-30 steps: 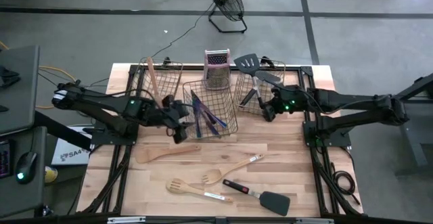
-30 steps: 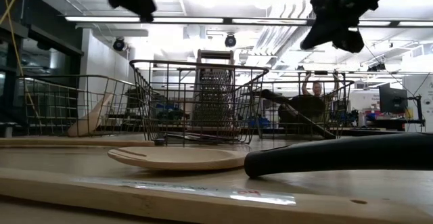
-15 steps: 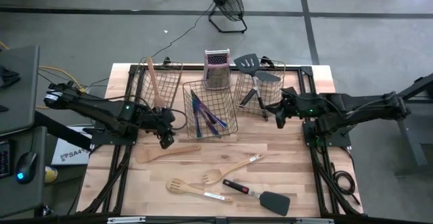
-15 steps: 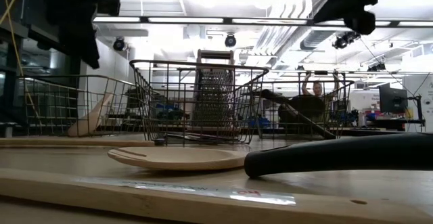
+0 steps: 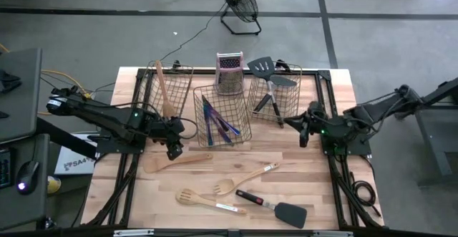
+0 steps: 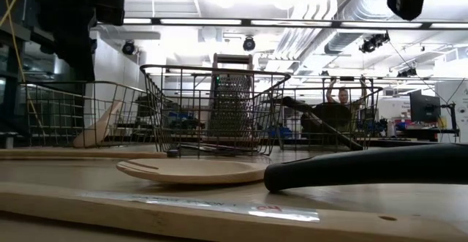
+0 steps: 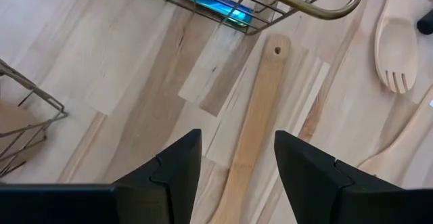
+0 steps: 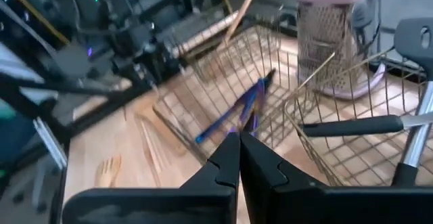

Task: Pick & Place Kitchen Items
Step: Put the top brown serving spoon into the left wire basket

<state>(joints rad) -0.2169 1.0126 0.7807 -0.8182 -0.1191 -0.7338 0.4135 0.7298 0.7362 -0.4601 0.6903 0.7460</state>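
Three baskets (image 5: pixel 222 115) and a grater (image 5: pixel 228 72) crowd the frame's upper middle. My left hand (image 5: pixel 174 150) hangs empty, fingers parted, over a wooden spatula (image 5: pixel 177 162) left of centre on the surface (image 5: pixel 315 187). My right hand (image 5: pixel 303 133), at right, is closed and empty.

The left pincer (image 5: pixel 174 151) has drawn back from the middle basket (image 5: pixel 222 117) toward 7 o'clock and now hangs over the wooden spatula (image 5: pixel 178 162). The right pincer (image 5: pixel 303 138) has pulled away from the right basket (image 5: pixel 275 92) toward 4 o'clock, over bare tabletop (image 5: pixel 300 180).
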